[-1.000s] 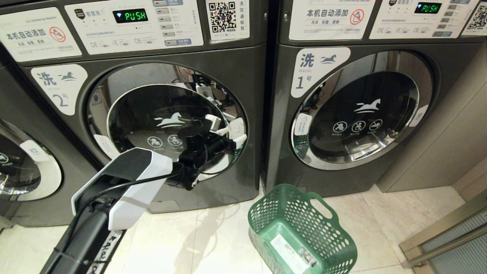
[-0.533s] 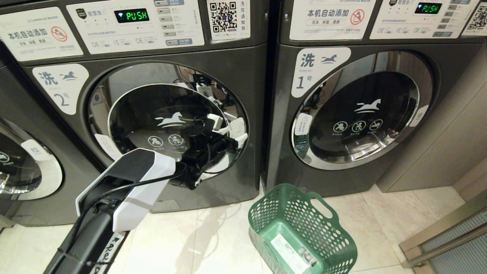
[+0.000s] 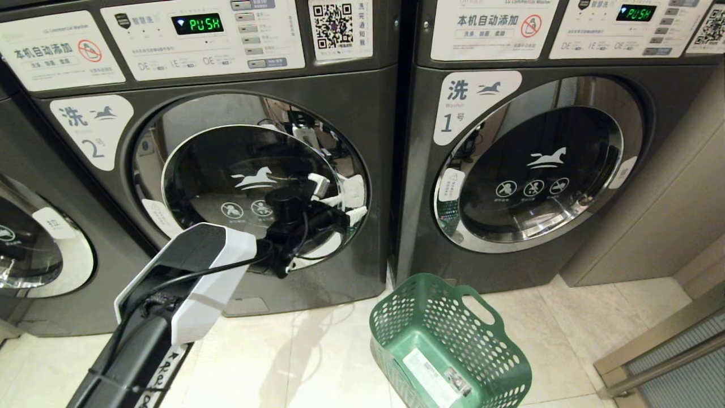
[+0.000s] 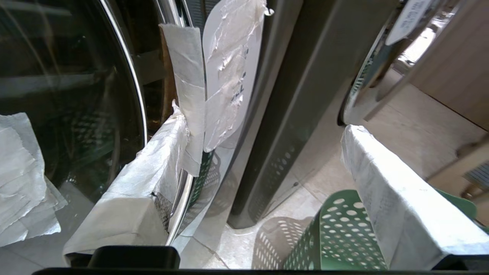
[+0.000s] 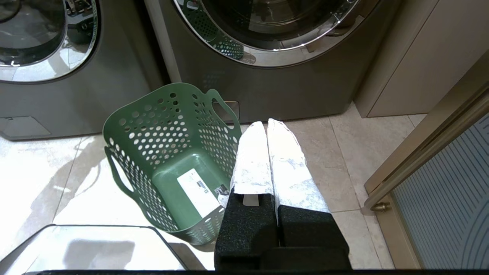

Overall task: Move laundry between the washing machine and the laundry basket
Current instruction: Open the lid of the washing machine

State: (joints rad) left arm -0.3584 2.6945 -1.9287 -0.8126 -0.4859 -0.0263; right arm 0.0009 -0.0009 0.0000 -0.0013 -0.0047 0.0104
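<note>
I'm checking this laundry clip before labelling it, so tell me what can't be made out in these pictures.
- The laundry: in no view. The washing machine door is shut, and its dark glass reflects the room.
- Left gripper contact with the door's right edge: head view, blocked by the wrist; the left wrist view shows open fingers at that edge, but not clearly whether they touch it.
- Laundry basket: head view, bottom edge cuts off the near corner.

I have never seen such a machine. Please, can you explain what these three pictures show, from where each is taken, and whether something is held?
It is a two-armed robot. The head camera looks down at washing machine 2, door shut, and an empty green basket on the floor. The left pincer is open at the door's right edge, holding nothing; its wrist camera shows its taped fingers there. The other wrist camera shows the right pincer, shut and empty, hanging above the floor beside the basket. No laundry is visible.
</note>
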